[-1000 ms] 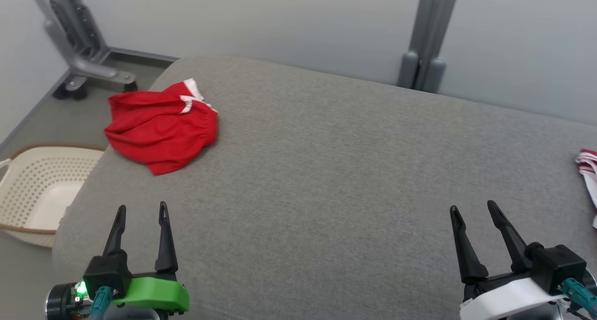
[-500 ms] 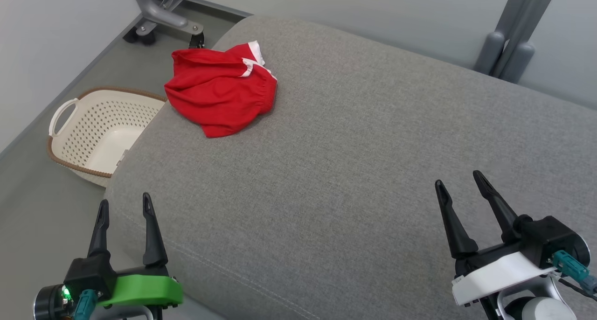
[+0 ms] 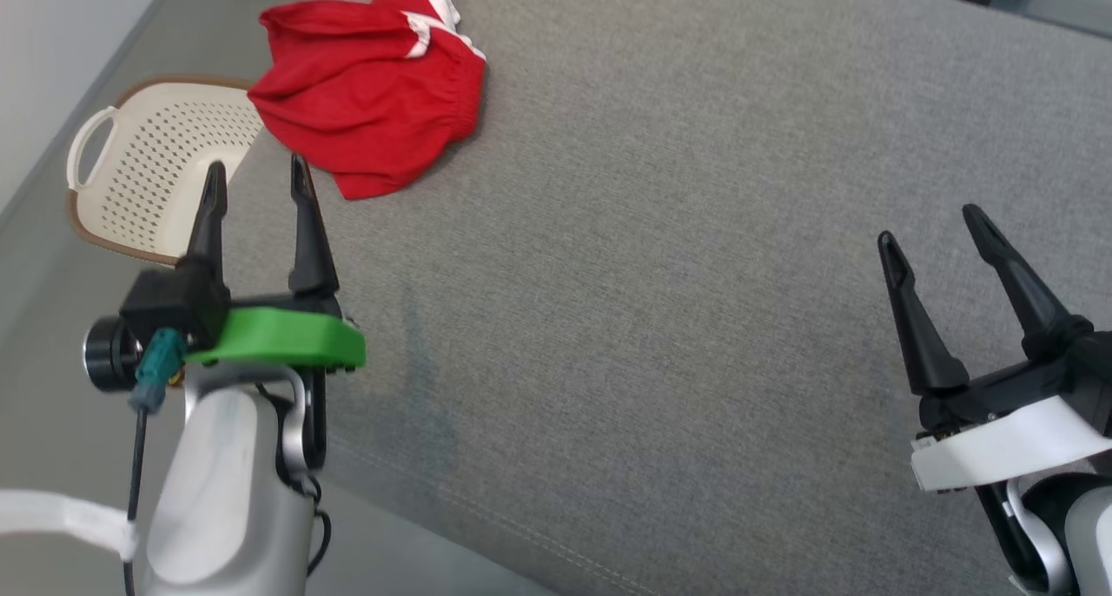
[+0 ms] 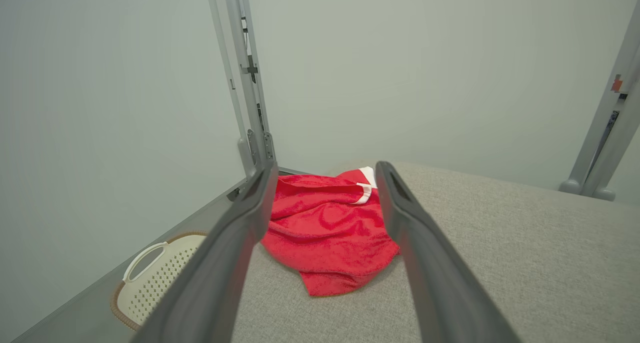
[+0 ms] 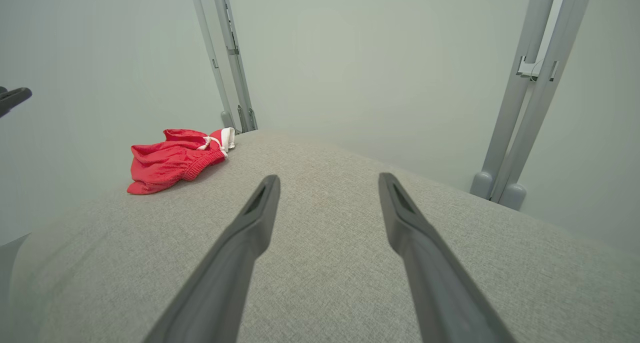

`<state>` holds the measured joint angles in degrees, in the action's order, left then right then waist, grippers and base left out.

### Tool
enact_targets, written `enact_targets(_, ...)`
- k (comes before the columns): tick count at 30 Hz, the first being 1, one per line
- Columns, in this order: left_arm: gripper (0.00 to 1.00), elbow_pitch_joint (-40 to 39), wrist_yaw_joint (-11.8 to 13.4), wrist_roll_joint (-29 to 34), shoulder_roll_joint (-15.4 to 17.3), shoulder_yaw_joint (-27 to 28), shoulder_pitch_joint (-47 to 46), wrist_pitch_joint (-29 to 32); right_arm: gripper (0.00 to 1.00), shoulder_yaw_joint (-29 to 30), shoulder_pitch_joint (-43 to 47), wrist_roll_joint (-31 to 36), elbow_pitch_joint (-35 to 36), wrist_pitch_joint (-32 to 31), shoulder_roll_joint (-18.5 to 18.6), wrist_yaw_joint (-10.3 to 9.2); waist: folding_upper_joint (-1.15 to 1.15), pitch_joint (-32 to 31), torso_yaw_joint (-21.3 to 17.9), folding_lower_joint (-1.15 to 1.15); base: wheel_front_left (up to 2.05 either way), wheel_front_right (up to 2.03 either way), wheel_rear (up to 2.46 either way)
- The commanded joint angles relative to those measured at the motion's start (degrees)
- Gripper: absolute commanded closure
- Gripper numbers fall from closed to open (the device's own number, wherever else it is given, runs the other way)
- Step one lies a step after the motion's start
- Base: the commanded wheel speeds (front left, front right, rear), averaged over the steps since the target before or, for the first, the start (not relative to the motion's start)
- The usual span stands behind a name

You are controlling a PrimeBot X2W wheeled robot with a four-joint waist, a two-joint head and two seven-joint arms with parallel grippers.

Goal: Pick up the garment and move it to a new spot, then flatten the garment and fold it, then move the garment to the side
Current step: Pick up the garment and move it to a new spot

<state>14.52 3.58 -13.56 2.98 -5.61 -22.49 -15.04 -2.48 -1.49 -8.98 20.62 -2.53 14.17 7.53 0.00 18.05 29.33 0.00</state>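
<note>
- Reaching with the wide-spread left end effector (image 3: 256, 163) could nudge the red shorts (image 3: 373, 101) off the grey cushion's (image 3: 695, 231) left edge.
- Right end effector (image 3: 928, 222): also wide, empty.

Red garment (image 3: 369, 118) on cushion (image 3: 695, 274), left hand (image 3: 256, 164) spread wide near it, right hand (image 3: 929, 224) likewise, well apart

head view: from high up, tilted steeply down across the grey cushion (image 3: 695, 231), red garment (image 3: 365, 92) at upper left. left wrist view: low, level, close to that garment, facing the wall (image 4: 400, 58). right wrist view: low, farther back, garment off to the left. shared by all three: garment and cushion.
</note>
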Motion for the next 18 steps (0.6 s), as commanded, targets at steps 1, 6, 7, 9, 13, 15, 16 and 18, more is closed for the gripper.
enact_targets(1, 0.00, 2.5, -0.7, -0.4, -0.1, 0.4, -3.9, -0.1, 0.00, 0.2, -1.5, -0.2, 0.7, -0.3, 0.9, -0.09, 0.00, 10.1, -6.0, 0.00, 0.00, 0.00, 0.00)
enact_targets(6, 0.00, 19.2, -4.3, -2.0, 1.0, 0.9, -15.9, 0.5, 0.00, 0.8, -3.7, -0.8, 1.6, -0.3, 2.1, -0.09, 0.00, 14.5, -8.7, 0.00, 0.00, 0.00, 0.00)
enact_targets(7, 0.00, 22.5, -5.0, -2.4, 1.4, 1.1, -17.8, 0.9, 0.00, 0.6, -4.1, -1.0, 1.5, -0.2, 2.2, -0.09, 0.00, 15.0, -9.2, 0.00, 0.00, 0.00, 0.00)
enact_targets(9, 0.00, 29.7, -6.4, -3.4, 2.3, 1.6, -21.8, 2.2, 0.00, 0.4, -4.8, -1.2, 1.2, 0.3, 2.3, -0.09, 0.00, 15.8, -10.2, 0.00, 0.00, 0.00, 0.00)
enact_targets(13, 0.00, 40.6, -8.2, -5.9, 3.8, 2.9, -27.3, 4.0, 0.00, 0.4, -5.6, -1.5, 0.4, 1.4, 1.8, -0.09, 0.00, 16.8, -11.7, 0.00, 0.00, 0.00, 0.00)
enact_targets(15, 0.00, 44.7, -8.7, -6.6, 4.5, 3.3, -29.2, 4.7, 0.00, 0.8, -5.8, -1.6, 0.0, 1.8, 1.6, -0.09, 0.00, 16.9, -12.1, 0.00, 0.00, 0.00, 0.00)
enact_targets(16, 0.00, 46.5, -8.9, -7.1, 4.9, 3.7, -30.1, 4.8, 0.00, 0.8, -5.8, -1.6, -0.3, 2.0, 1.5, -0.09, 0.00, 17.0, -12.3, 0.00, 0.00, 0.00, 0.00)
enact_targets(18, 0.00, 49.7, -9.3, -7.9, 5.2, 4.0, -31.1, 5.8, 0.00, 1.0, -5.9, -1.8, -0.8, 2.4, 1.3, -0.09, 0.00, 16.9, -12.4, 0.00, 0.00, 0.00, 0.00)
